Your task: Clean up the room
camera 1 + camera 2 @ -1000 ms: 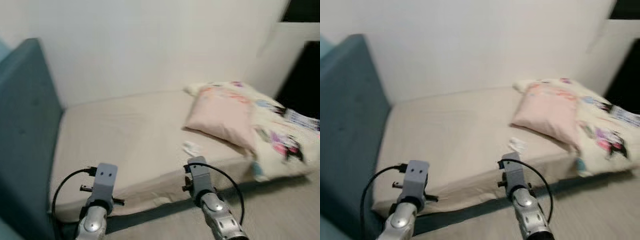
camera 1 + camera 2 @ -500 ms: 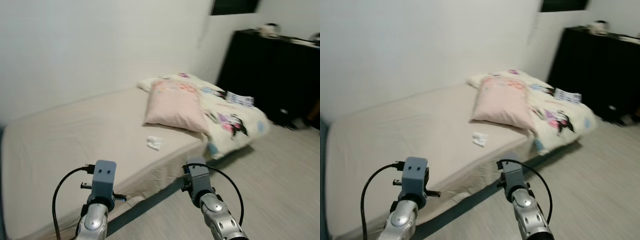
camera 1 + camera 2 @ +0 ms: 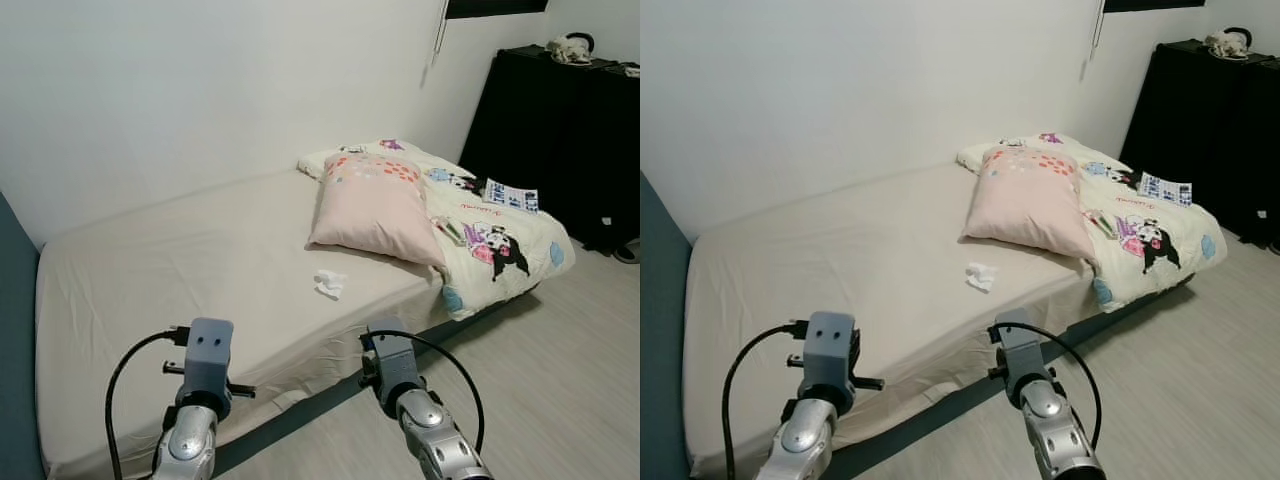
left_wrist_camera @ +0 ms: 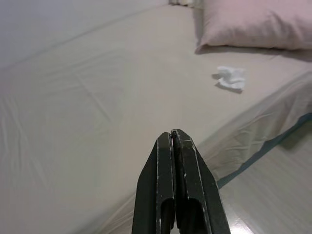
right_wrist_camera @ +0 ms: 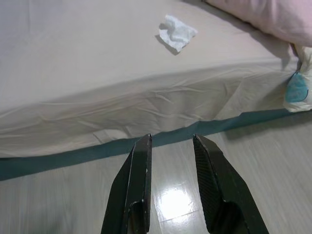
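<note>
1. a crumpled white tissue (image 3: 329,284) lies on the beige bed (image 3: 180,270), near the bed's front edge and just in front of the pink pillow (image 3: 377,208).
2. a cartoon-print blanket (image 3: 495,235) is bunched at the bed's far right end, beside the pillow, with a small booklet (image 3: 511,195) on top.
3. the left gripper (image 4: 173,141) is clenched, holding nothing, raised over the bed's front edge.
4. the right gripper (image 5: 170,145) is released, fingers (image 5: 141,161) parted, over the wooden floor (image 3: 560,380) just before the bed.
5. a black cabinet (image 3: 565,130) stands at the right.
</note>
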{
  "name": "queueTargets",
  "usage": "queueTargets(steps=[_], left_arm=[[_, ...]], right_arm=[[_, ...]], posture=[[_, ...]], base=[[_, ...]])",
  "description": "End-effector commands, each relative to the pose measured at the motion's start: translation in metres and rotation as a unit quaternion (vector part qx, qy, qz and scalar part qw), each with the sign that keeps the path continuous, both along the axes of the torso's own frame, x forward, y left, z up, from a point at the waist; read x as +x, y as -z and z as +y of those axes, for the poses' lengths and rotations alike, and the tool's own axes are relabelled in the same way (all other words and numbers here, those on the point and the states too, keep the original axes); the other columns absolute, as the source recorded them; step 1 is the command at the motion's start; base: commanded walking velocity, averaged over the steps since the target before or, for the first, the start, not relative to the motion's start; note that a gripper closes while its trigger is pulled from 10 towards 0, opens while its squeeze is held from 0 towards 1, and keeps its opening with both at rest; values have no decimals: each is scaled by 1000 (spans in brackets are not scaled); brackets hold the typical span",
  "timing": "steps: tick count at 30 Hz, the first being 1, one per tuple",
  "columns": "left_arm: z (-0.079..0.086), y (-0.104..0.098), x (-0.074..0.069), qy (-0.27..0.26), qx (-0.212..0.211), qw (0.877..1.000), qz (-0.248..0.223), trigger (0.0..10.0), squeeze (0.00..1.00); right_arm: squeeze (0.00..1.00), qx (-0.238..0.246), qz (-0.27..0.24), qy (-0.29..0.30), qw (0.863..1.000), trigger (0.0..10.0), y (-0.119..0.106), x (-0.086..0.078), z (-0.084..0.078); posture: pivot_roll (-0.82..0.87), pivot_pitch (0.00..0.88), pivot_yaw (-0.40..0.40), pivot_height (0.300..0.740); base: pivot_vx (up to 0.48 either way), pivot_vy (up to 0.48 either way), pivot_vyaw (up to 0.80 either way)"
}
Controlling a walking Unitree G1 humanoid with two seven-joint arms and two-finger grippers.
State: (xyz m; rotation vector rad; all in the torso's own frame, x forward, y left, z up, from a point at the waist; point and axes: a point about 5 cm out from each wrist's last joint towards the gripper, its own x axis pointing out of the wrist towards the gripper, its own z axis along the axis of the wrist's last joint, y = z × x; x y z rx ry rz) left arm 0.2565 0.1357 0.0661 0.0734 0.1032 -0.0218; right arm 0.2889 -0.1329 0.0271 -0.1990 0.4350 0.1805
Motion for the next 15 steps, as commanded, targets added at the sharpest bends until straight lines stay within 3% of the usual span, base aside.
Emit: queueTargets(steps=[1,15], left_arm=[[-1,-5,0,1,-6,1000,-13,10000,0],[-1,-4,-1,3,-7,1000,-13,10000,0]], right_arm=[[0,-2,-13,0,1000,10000,-5,3,-1],[0,-15,-11,-8,1000,10000,-4,2,-1]], posture=[[-25,0,-17,740],[-27,0,-19,740]], base=[[371,0,0],[369,0,0]])
